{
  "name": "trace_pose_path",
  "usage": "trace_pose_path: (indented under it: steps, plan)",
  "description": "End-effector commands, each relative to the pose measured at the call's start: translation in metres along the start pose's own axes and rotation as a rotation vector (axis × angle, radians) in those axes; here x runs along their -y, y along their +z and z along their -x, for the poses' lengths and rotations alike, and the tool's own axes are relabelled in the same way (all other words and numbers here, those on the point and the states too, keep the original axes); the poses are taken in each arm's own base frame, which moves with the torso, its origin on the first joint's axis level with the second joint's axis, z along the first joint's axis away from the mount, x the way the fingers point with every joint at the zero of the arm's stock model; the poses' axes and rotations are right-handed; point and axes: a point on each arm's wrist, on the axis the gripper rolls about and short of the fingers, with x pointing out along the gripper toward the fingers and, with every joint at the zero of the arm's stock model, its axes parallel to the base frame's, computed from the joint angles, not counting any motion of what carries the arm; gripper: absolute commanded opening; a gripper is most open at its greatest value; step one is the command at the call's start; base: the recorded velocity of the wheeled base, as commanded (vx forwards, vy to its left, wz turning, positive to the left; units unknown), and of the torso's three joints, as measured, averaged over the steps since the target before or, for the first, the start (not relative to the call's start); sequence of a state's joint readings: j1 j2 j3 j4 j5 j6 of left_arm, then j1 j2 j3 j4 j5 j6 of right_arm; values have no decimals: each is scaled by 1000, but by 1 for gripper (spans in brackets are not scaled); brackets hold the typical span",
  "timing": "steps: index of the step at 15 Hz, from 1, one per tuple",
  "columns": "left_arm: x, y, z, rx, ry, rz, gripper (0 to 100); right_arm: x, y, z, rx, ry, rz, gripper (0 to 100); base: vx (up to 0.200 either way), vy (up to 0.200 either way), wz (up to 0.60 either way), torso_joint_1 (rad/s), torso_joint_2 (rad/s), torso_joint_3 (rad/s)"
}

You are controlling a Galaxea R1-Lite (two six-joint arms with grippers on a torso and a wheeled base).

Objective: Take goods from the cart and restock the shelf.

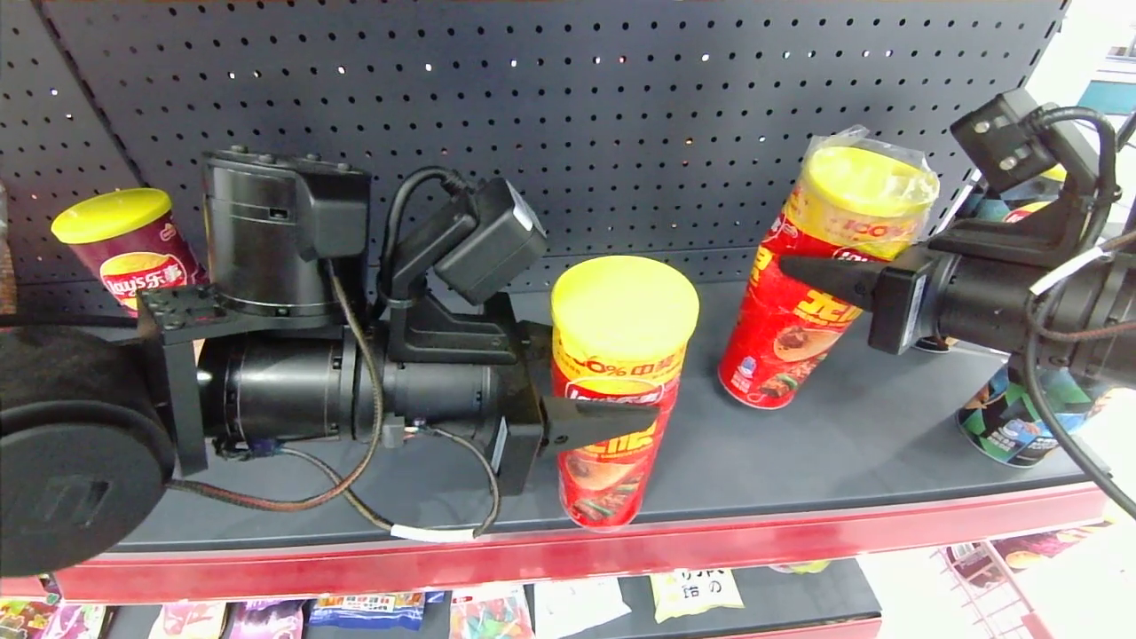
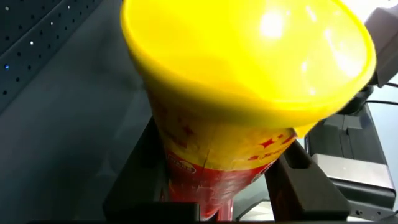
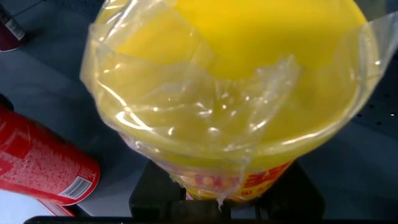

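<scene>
Left gripper (image 1: 612, 404) is at the front of the shelf (image 1: 843, 444), jaws clamped on the left can (image 1: 621, 355), a red can with a yellow lid. One finger (image 1: 603, 419) crosses the can's front at about mid-height. The can is upright, its base right at the shelf's red front edge (image 1: 710, 537); I cannot tell if it touches the shelf board. In the left wrist view the same can (image 2: 249, 74) sits between two dark fingers (image 2: 305, 186), and the lid takes up most of the picture.

Right gripper (image 1: 825, 277) is further back and to the right, jaws gripping the wrapped can (image 1: 794, 337). This one is also red with a yellow lid, with clear plastic film (image 1: 874, 173) loose over the top. It tilts, top leaning right, base low over the shelf near the pegboard (image 1: 621, 106); contact with the shelf is unclear. The right wrist view looks down on the lid (image 3: 261, 68) under crinkled film (image 3: 186, 87).

The two held cans are near each other but apart.

A purple can (image 1: 124, 244) with a yellow lid stands at the far left against the pegboard, behind the left arm. A green and black can (image 1: 1003, 426) is at the right end of the shelf, partly hidden by the right arm. Snack packets (image 1: 497, 612) lie on the lower shelf.
</scene>
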State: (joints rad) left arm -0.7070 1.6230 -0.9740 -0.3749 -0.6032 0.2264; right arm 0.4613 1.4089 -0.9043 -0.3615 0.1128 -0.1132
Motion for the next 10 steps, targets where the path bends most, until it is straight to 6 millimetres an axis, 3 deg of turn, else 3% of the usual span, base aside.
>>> trace_pose_path:
  steps: [1,10]
  plan:
    - [1,-3,1,-9,-2,8,0,0,1,-2,2,-1,1,0,0,0,0,0,0,0]
    - [0,-7,0,-22,6,11,0,-5,5,-16,5,27,5,0,0,0,0,0,0,0]
